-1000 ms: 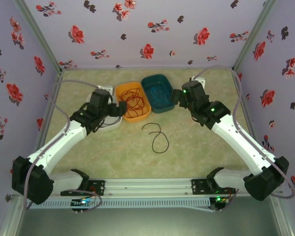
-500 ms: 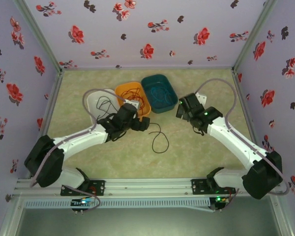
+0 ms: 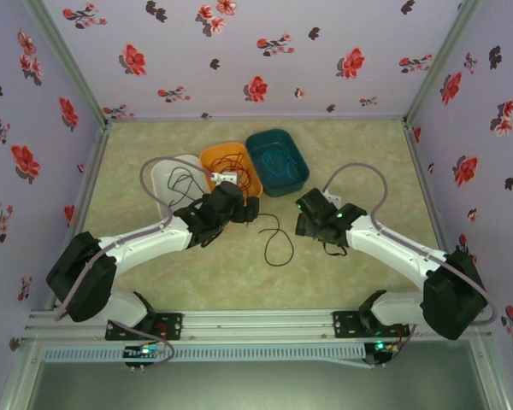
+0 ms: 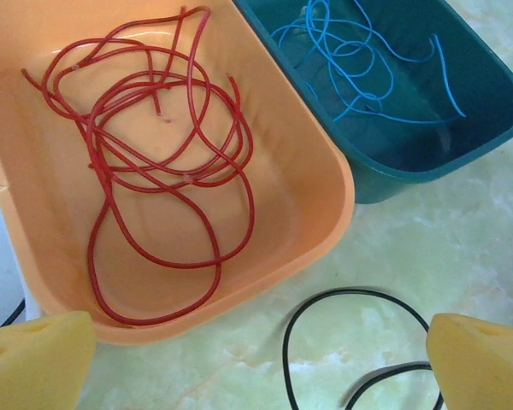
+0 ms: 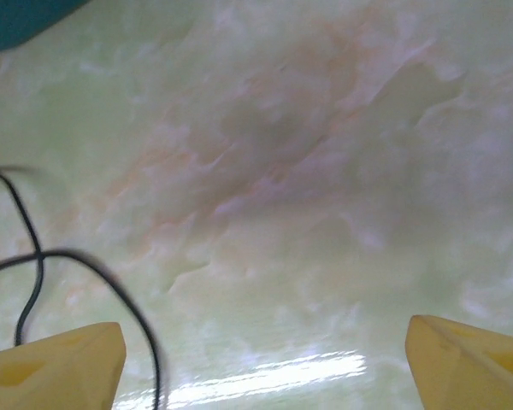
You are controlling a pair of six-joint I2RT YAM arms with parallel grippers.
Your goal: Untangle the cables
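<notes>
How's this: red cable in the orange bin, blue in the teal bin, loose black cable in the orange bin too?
No: the black cable lies on the table beside the orange bin, per the left wrist view. The rest stands.

- Three bins stand in a row near the back of the table (image 3: 368, 162): left bin (image 3: 161, 175), middle bin (image 4: 316, 188), right bin (image 4: 410, 154).
- One cable lies in each: first cable (image 3: 181, 178), second cable (image 4: 154, 171), third cable (image 4: 350, 68).
- A loose cable (image 3: 278, 241) lies on the table before the middle bin.
- The left gripper (image 3: 251, 210) sits at its back-left end, and the right gripper (image 3: 300, 225) is on its right.
</notes>
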